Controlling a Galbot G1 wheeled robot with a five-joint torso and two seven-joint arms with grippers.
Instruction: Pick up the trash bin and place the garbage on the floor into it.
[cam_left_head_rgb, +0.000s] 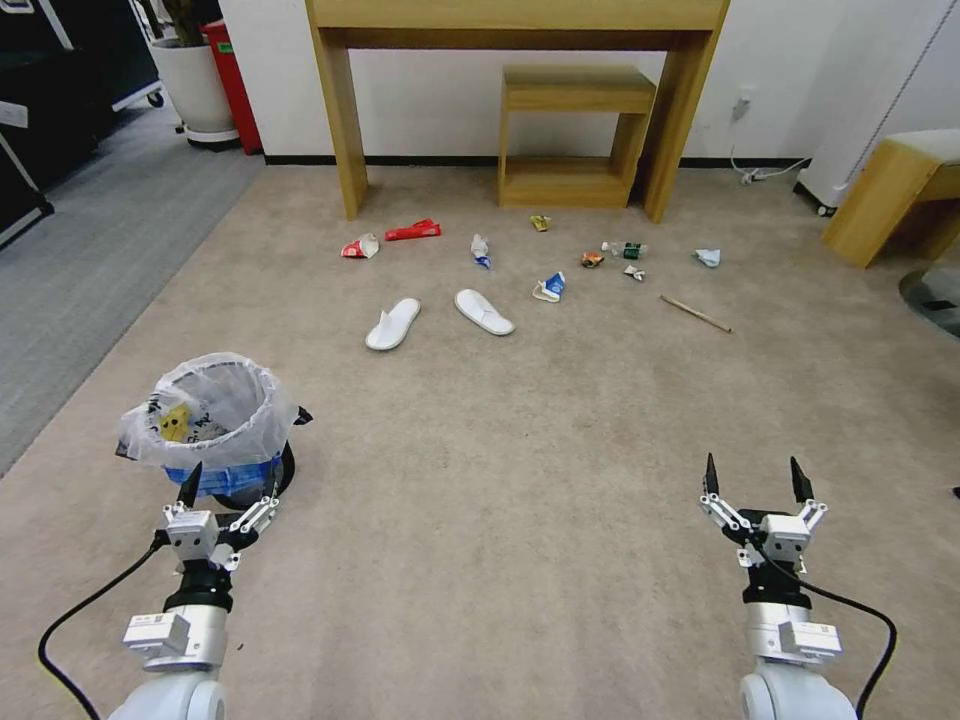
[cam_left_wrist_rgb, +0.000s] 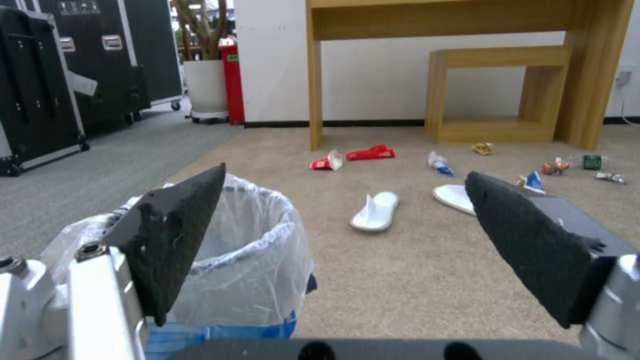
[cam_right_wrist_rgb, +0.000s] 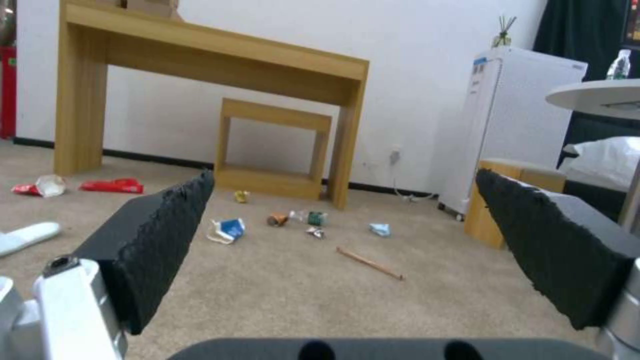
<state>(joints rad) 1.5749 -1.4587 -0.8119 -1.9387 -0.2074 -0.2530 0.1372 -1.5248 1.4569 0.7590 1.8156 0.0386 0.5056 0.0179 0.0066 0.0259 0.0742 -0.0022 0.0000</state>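
Note:
The trash bin (cam_left_head_rgb: 212, 425), blue with a clear bag liner, stands upright on the beige floor (cam_left_head_rgb: 520, 480) at my near left. My left gripper (cam_left_head_rgb: 232, 488) is open just in front of it, one finger by the bag's near side; in the left wrist view the trash bin (cam_left_wrist_rgb: 243, 250) sits behind my left fingertip (cam_left_wrist_rgb: 173, 235). My right gripper (cam_left_head_rgb: 755, 468) hangs open and empty over bare carpet. The garbage lies farther ahead: two white slippers (cam_left_head_rgb: 393, 323), red wrappers (cam_left_head_rgb: 413, 230), blue-white wrappers (cam_left_head_rgb: 548, 288), a small bottle (cam_left_head_rgb: 628, 250), a tissue (cam_left_head_rgb: 708, 257) and a wooden stick (cam_left_head_rgb: 695, 313).
A wooden console table (cam_left_head_rgb: 345, 120) and a low wooden shelf (cam_left_head_rgb: 575, 135) stand against the far wall behind the litter. A white plant pot (cam_left_head_rgb: 195, 90), a red box and grey carpet lie far left; a wooden bench (cam_left_head_rgb: 885, 195) and a white cabinet (cam_right_wrist_rgb: 507, 130) are at the right.

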